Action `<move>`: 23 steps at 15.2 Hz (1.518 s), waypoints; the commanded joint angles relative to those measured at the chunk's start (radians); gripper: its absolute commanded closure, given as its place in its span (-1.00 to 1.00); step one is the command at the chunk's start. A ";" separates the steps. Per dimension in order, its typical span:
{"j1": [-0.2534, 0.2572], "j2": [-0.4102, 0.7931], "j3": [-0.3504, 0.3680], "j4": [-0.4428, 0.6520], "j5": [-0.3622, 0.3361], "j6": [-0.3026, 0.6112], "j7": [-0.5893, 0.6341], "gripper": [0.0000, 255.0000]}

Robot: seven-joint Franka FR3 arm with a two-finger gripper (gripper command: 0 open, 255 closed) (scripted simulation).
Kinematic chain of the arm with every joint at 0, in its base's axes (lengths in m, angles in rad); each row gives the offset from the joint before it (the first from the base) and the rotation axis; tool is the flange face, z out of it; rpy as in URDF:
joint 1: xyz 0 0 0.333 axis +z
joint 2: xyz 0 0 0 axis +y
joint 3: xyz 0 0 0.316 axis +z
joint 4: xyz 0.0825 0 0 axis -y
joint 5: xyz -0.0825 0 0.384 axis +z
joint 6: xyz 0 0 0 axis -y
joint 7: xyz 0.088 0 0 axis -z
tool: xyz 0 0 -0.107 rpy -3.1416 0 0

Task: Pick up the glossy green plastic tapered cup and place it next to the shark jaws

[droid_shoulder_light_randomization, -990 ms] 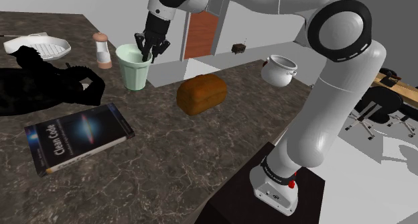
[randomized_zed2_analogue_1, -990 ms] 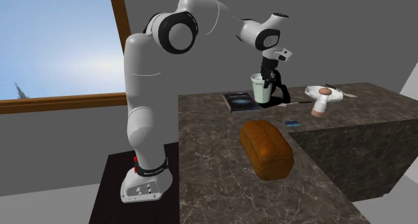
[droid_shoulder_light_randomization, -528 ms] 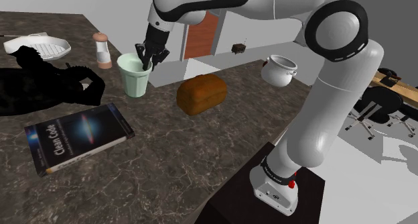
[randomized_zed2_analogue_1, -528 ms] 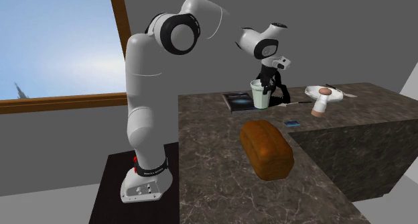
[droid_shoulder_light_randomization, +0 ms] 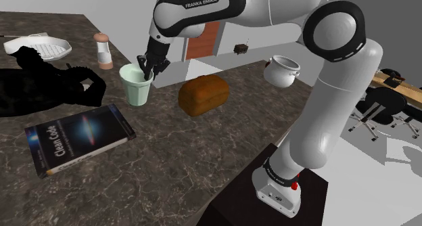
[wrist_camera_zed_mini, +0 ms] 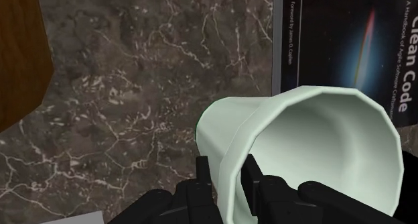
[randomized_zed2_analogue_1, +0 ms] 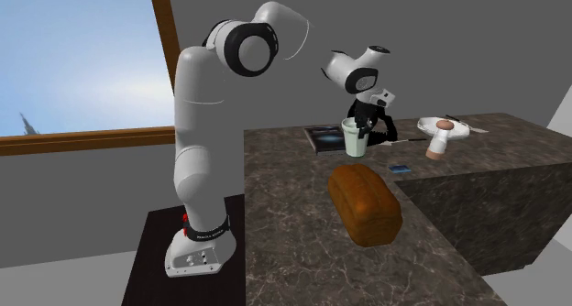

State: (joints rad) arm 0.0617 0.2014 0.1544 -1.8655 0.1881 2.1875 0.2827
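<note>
A dark stone counter [droid_shoulder_light_randomization: 169,164] with white veins fills the room's middle, with grey walls behind it. Closest to us stands the white arm [droid_shoulder_light_randomization: 338,89] on its dark box. Next on the counter lies a book [droid_shoulder_light_randomization: 80,138], flat, with its cover up. A bit further sits a brown loaf [droid_shoulder_light_randomization: 204,94]. Then comes the pale green cup [droid_shoulder_light_randomization: 136,84], standing up with its open top to the sky. The jaws are closed on its rim, one finger inside the cup and one outside, and the wrist view shows this well.

The cup has come down and a little closer to the book than it was a second ago. The arm's hand has dropped with it. Now the cup is just beside the end of the black shark-jaws shape [droid_shoulder_light_randomization: 34,82], which lies toward the shoulder view's left. I think the arm is putting the cup down in its new spot. I cannot tell if the cup's bottom is touching the counter yet. If it is, the next thing is to let go and lift away without knocking it over.

Further back stand a little shaker [droid_shoulder_light_randomization: 103,51] and a white dish [droid_shoulder_light_randomization: 40,45]. A white pot [droid_shoulder_light_randomization: 283,70] sits at the far edge, and a brown door [droid_shoulder_light_randomization: 203,35] is behind it all
</note>
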 commanded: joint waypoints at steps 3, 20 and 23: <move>0.001 0.017 0.001 -0.031 0.003 0.049 -0.008 1.00; 0.002 0.037 0.002 -0.053 0.006 0.090 -0.015 -1.00; -0.009 -0.017 -0.003 -0.023 0.006 0.005 -0.016 -1.00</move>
State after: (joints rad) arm 0.0555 0.1993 0.1523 -1.8970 0.1942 2.2173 0.2666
